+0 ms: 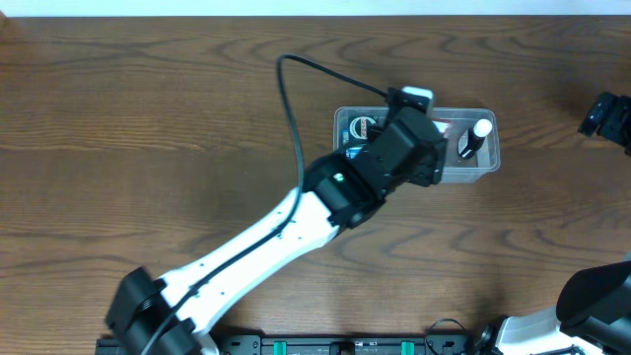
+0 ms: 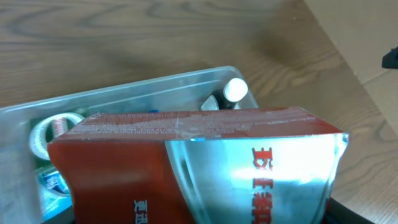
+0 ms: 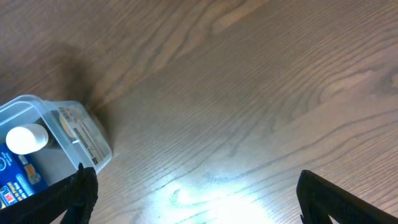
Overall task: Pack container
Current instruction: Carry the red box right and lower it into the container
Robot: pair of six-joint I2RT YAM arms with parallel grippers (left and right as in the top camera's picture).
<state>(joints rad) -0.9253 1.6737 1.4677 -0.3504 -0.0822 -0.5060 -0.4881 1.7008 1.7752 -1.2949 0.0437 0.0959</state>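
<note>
The clear plastic container (image 1: pixel 489 163) lies at the table's centre right; it also shows in the left wrist view (image 2: pixel 155 84) and the right wrist view (image 3: pixel 84 134). Inside it are a tape roll (image 2: pixel 46 134), a white-capped bottle (image 1: pixel 475 138) and a blue packet (image 3: pixel 15 177). My left gripper (image 1: pixel 419 148) is over the container's middle, shut on a red box with silver print (image 2: pixel 124 168). The box hangs just above the tub and hides much of it. My right gripper (image 3: pixel 196 199) is open and empty above bare wood to the right of the container.
A black cable (image 1: pixel 291 99) loops from the left arm over the table behind the container. The right arm's base (image 1: pixel 592 296) is at the lower right corner. Bare wood surrounds the container.
</note>
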